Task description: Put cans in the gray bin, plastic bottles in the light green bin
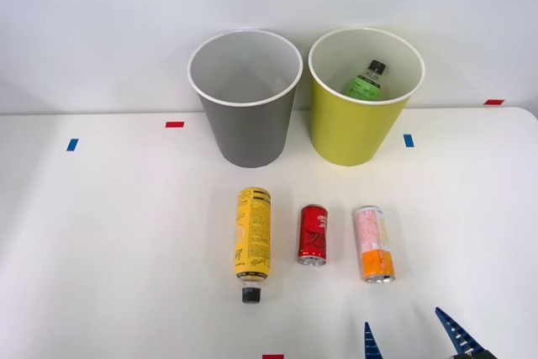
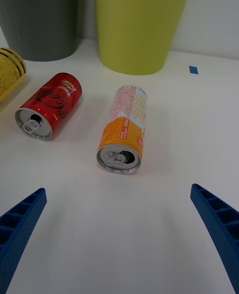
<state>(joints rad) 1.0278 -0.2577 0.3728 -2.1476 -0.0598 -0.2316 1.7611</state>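
Note:
On the white table lie three items in a row: a yellow black-capped plastic bottle, a short red can and a slim pink-and-orange can. Behind them stand the gray bin and the light green bin; a green plastic bottle rests inside the light green one. My right gripper hovers open at the table's near edge, just short of the pink-and-orange can's open end, holding nothing.
Small red tape marks and blue tape marks dot the tabletop. A pale wall rises right behind the bins. Bare table spreads to the left and right of the row of items.

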